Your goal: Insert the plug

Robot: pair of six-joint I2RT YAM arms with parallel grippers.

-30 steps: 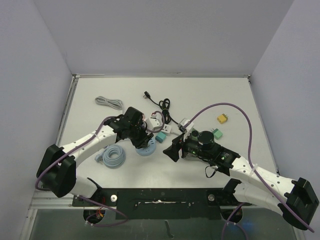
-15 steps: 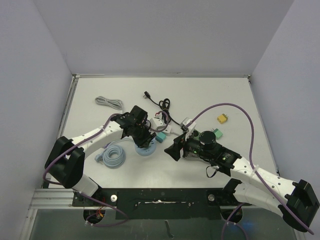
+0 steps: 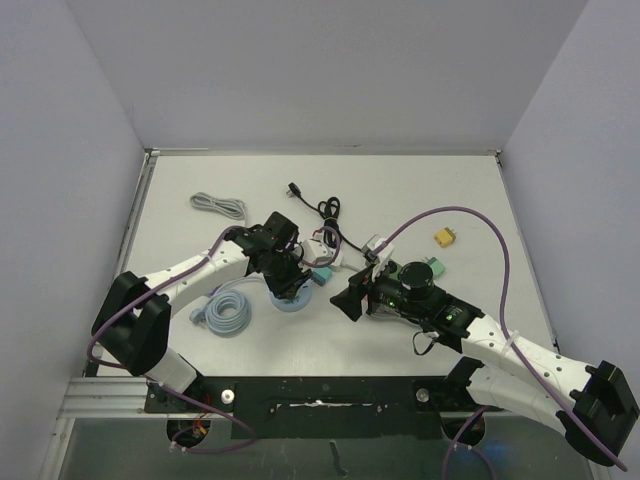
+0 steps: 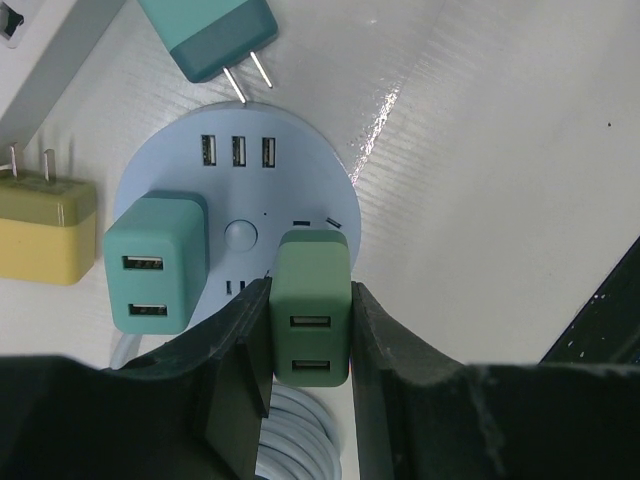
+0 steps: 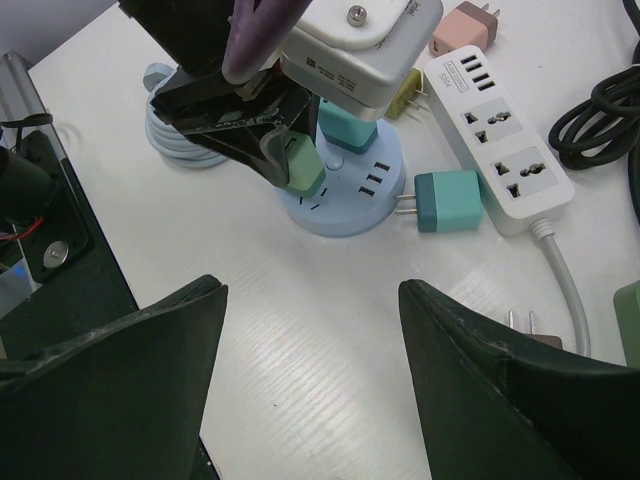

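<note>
Green plastic sits between the left fingers (image 4: 240,360) – the left gripper (image 4: 308,340) is closed narrowly on the two sides of the green plug (image 4: 312,290), with its USB face turned up toward the wrist camera. The plug hangs over the near edge of the round pale blue hub (image 4: 290,180). In the right wrist view it looks a little tilted and not fully down, so I judge that it is not seated; its prongs are hidden under the body. Two small slots show on the hub just beyond the plug, and these are probably the target. A light teal charger (image 4: 155,262) already stands in the hub beside it. A darker teal charger (image 4: 208,35) lies on the table (image 4: 500,150) with its prongs at the hub rim, and a yellow one (image 4: 45,232) lies near the other side. Farther out is the white power strip (image 5: 505,140). The right gripper (image 5: 312,330) hovers nearby with its jaws wide apart and holds nothing. What is left – to line up the prongs, press down and let go.
</note>
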